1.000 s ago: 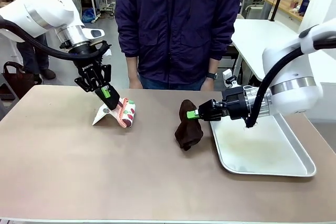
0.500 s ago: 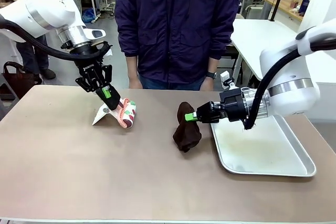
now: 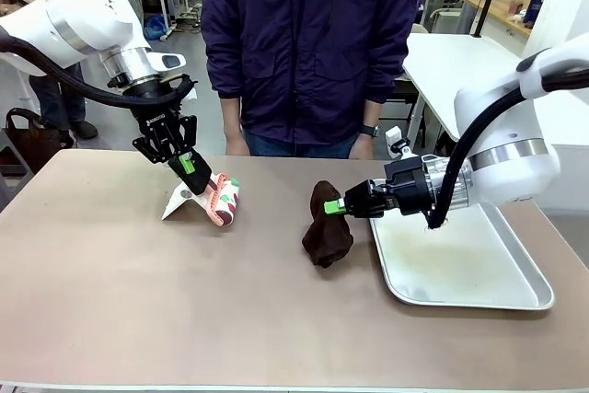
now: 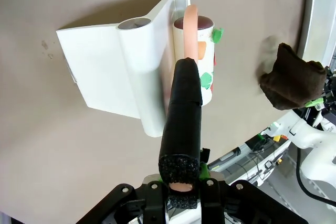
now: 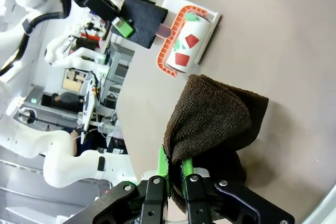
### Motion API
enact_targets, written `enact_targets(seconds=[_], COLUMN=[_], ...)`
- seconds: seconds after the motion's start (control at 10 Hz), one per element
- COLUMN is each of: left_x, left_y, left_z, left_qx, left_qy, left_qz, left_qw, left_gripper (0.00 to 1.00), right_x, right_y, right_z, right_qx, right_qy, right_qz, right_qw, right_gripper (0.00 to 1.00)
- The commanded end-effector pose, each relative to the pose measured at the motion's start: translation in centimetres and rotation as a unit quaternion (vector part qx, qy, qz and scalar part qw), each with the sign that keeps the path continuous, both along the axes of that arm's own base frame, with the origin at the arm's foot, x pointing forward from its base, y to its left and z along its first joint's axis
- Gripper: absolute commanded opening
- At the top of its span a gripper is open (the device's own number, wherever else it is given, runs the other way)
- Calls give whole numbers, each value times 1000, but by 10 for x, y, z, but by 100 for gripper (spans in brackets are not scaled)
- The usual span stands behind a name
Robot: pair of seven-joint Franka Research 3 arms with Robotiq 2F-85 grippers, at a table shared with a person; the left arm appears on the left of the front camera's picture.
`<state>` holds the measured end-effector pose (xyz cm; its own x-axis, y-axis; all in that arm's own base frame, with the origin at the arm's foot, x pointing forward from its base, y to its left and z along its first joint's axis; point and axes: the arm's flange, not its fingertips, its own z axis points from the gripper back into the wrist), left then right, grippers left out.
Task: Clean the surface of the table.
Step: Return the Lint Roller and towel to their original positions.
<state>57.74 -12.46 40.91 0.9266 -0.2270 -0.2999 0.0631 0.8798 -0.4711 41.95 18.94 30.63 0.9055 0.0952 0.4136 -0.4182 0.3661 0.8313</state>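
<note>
The tan-brown table (image 3: 184, 301) spans the front view. My left gripper (image 3: 189, 172) is shut on the black handle of a white lint roller (image 3: 223, 200) printed with red and green shapes. The roller leans in its white stand (image 3: 177, 202) at the table's back left. From the left wrist, the black handle reaches from the gripper to the roller (image 4: 202, 56). My right gripper (image 3: 339, 207) is shut on the top edge of a dark brown cloth (image 3: 327, 232), which hangs down onto the table's middle. In the right wrist view the green pads (image 5: 164, 163) pinch the cloth (image 5: 210, 119).
A silver metal tray (image 3: 543, 296) lies on the table at the right, just beside the cloth. A person in a dark jacket stands at the far edge, behind the middle. The front half of the table is bare. White-topped tables stand beyond, at the back right.
My right gripper and the brown cloth have hardly moved. The left arm and the lint roller have stayed put.
</note>
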Motion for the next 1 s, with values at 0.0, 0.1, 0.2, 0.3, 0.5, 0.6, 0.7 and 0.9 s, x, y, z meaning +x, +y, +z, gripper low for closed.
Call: enact_targets(seconds=[0.0,0.1,0.2,0.3,0.5,0.6,0.7,0.9], left_x=[1,1,1,0,0,-1,-2,-6], left_y=[-1,0,0,0,1,4,6,10], left_z=[-2,-2,-1,-1,1,3,6,13], left_qx=[19,18,20,24,32,34,33,32], left_qy=[-7,-9,-4,-1,-1,-1,-4,-8], left_qz=[6,7,6,7,10,15,18,21], left_qw=[1000,1000,1000,1000,999,999,999,999], left_gripper=[20,39,77,96,100,100,100,100], right_x=[3,4,3,3,4,4,3,2], right_y=[2,2,2,2,1,1,1,4], right_z=[-1,-2,-2,-2,-3,-2,0,5], right_qx=[-2,-10,-15,-23,-32,-45,-55,-105], right_qy=[-5,1,3,4,-3,-6,-10,-20], right_qz=[13,15,18,20,21,19,25,41], right_qw=[1000,1000,1000,1000,999,999,998,993], right_gripper=[26,67,82,100,100,100,100,100])
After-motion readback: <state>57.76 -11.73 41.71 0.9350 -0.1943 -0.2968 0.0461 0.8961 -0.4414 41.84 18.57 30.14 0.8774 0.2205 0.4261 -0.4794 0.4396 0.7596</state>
